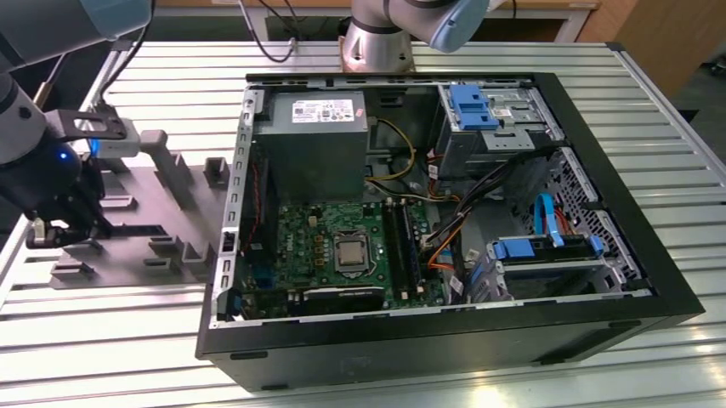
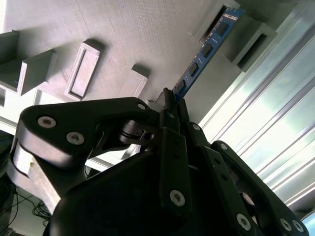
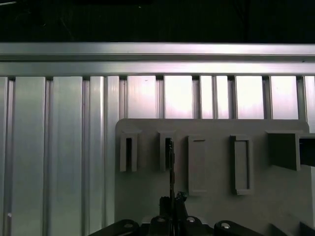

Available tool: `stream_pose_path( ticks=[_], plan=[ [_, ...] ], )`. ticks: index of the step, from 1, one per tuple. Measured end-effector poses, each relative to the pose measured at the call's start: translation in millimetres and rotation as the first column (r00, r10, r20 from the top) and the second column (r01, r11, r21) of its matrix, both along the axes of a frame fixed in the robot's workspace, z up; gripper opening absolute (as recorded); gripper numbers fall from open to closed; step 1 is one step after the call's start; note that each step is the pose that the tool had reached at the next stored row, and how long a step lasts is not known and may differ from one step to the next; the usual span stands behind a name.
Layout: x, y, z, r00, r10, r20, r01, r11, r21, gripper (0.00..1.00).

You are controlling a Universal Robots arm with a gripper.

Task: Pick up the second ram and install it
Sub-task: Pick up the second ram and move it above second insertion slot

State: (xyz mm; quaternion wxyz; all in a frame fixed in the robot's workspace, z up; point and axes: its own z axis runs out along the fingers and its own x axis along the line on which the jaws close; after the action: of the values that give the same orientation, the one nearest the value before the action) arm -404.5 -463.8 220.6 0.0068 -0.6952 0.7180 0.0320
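Black matte linkage plates with round fastener heads make up the gripper (image 2: 171, 101). Its two fingers are drawn together and pinch the near end of the second ram (image 2: 204, 49). The second ram is a long, thin, flat blue circuit strip carrying a row of small black rectangular chips. In the second wrist view it runs from the fingertips to a slotted block (image 2: 210, 27); whether its far end sits in the slot or just clear of it cannot be told. In the first wrist view the second ram (image 3: 171, 167) appears edge-on as a dark line.

The block stands on a gray plastic fixture (image 2: 123, 34) with a fine layered texture. Beneath lies a ribbed aluminium table (image 2: 275, 113).

In the exterior view the gripper (image 1: 51, 231) hangs over the fixture at the exterior view's left. It is well apart from the open black computer case (image 1: 454, 344), where a green motherboard (image 1: 306, 225) lies flat beside a gray power supply (image 1: 312, 144).
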Motion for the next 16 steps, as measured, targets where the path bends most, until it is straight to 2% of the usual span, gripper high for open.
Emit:
stream_pose_path(
  ticks=[16],
  plan=[
    [0.0, 0.0, 12.4, 1.0, 0.0, 0.0, 0.0, 1.0, 0.0, 0.14]
  ],
)
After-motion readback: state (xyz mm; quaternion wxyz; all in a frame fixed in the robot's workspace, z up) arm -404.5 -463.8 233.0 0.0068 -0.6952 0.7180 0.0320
